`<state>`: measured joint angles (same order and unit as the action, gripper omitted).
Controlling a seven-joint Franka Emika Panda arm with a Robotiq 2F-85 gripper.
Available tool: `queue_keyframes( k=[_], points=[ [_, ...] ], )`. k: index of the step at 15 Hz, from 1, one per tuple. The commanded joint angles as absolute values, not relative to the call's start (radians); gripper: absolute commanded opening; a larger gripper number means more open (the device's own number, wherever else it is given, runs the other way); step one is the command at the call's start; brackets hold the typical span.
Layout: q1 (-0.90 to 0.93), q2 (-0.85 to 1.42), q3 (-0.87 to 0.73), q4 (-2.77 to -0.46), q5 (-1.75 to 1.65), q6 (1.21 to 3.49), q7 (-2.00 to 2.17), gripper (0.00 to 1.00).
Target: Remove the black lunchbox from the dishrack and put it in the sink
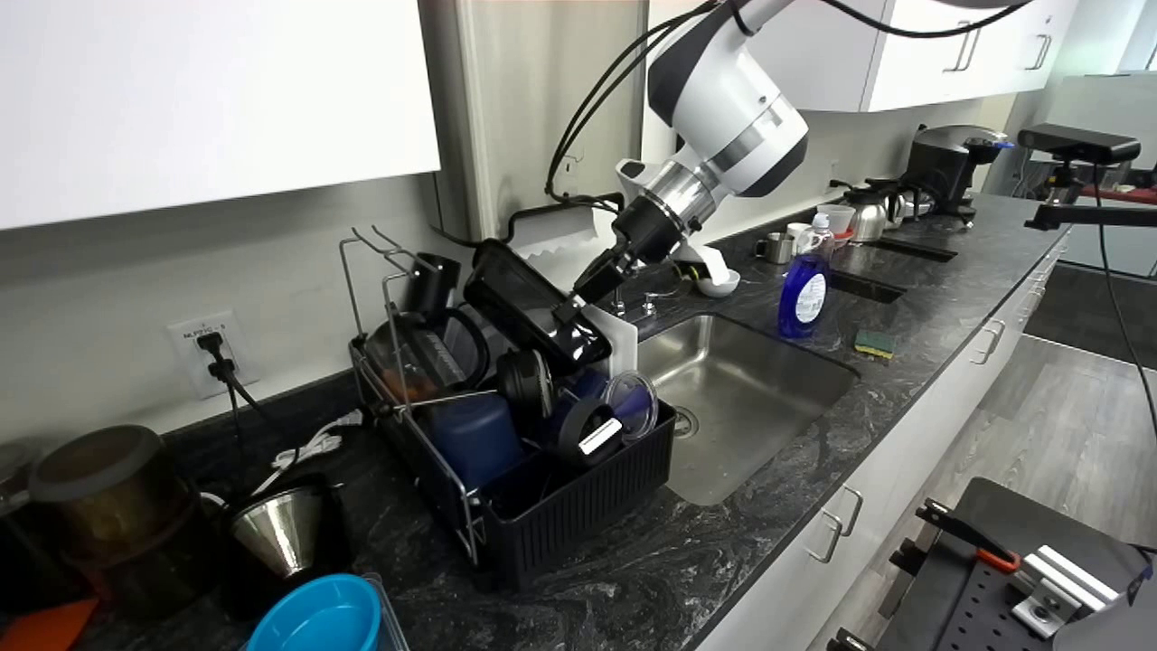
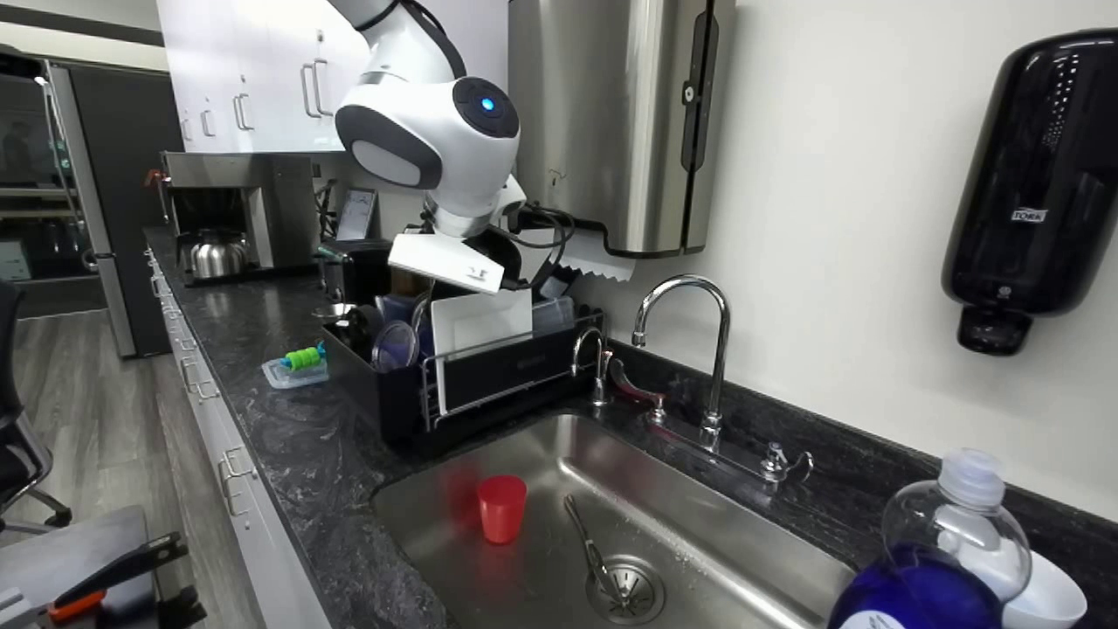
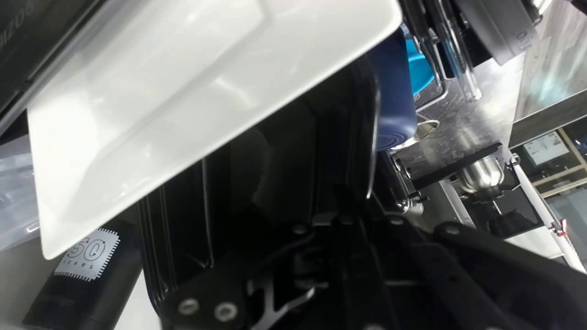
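The black lunchbox (image 1: 515, 286) leans at a slant among the dishes in the dishrack (image 1: 578, 502), its long side sloping down toward the sink (image 1: 768, 389). My gripper (image 1: 573, 306) reaches down to its rim from above. In the wrist view the glossy inside of the lunchbox (image 3: 279, 169) fills the middle, and the gripper (image 3: 355, 199) is shut on its edge; the dark fingertips are hard to separate from the black plastic. The arm and a white plate (image 2: 467, 341) hide the lunchbox and the fingers in an exterior view, where the rack and the sink (image 2: 699, 533) also show.
The white dish (image 3: 220, 101) stands close beside the lunchbox. A blue container (image 1: 475, 438) and a clear lid (image 1: 633, 405) crowd the rack. In the sink are a red cup (image 2: 501, 511) and a utensil (image 2: 587, 537); a tall faucet (image 2: 723, 349) rises behind. A soap bottle (image 1: 804, 294) stands beyond.
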<state>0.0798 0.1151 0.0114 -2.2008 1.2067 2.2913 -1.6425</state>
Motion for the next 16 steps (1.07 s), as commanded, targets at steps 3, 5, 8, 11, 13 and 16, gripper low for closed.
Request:
queue_keyframes(
  k=[3, 5, 8, 11, 13, 16],
  points=[
    [0.061, 0.087, 0.029, -2.201, 1.233, 2.272, -1.671, 0.02],
    [0.066, 0.061, 0.034, -2.2, 1.231, 2.275, -1.655, 0.02],
    [0.073, 0.015, 0.045, -2.197, 1.221, 2.26, -1.612, 0.02],
    [0.079, -0.023, 0.056, -2.199, 1.206, 2.237, -1.56, 0.02],
    [0.083, -0.044, 0.06, -2.204, 1.191, 2.215, -1.52, 0.02],
    [0.082, -0.076, 0.062, -2.216, 1.156, 2.17, -1.456, 0.02]
  ],
)
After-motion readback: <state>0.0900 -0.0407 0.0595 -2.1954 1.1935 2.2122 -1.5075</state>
